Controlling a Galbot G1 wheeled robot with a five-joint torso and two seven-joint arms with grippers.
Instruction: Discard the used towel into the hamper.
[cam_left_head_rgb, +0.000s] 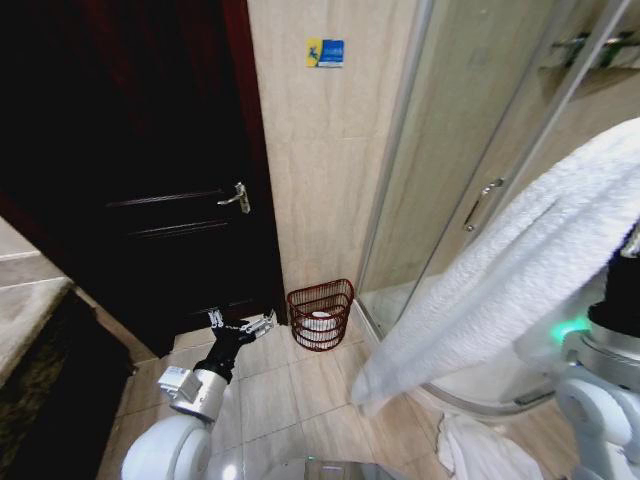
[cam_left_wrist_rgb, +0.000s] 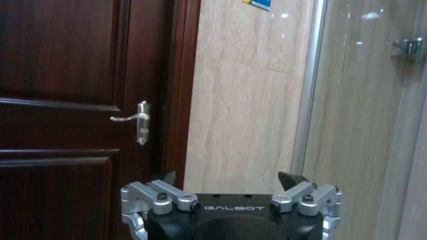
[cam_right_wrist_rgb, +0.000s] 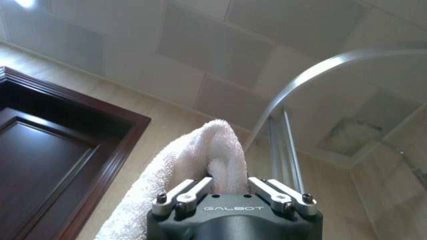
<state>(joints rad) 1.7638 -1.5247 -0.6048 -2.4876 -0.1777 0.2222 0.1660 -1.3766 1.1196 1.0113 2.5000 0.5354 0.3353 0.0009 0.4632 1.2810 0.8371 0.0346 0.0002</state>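
Note:
A big white towel (cam_left_head_rgb: 520, 270) hangs from the upper right and drapes down to the floor tiles. In the right wrist view my right gripper (cam_right_wrist_rgb: 230, 184) is raised high and shut on a fold of the towel (cam_right_wrist_rgb: 210, 150). The hamper (cam_left_head_rgb: 320, 313), a small dark red-brown wire basket with something white inside, stands on the floor against the beige wall, ahead and to the left of the towel's lower end. My left gripper (cam_left_head_rgb: 243, 327) is held low, open and empty, just left of the hamper; in its own wrist view the left gripper (cam_left_wrist_rgb: 230, 180) faces the door and wall.
A dark wooden door (cam_left_head_rgb: 150, 180) with a metal handle (cam_left_head_rgb: 237, 197) is on the left. The glass shower enclosure (cam_left_head_rgb: 480, 150) curves along the right. Another white cloth (cam_left_head_rgb: 480, 450) lies on the floor near my base. A stone counter edge (cam_left_head_rgb: 30, 310) is at far left.

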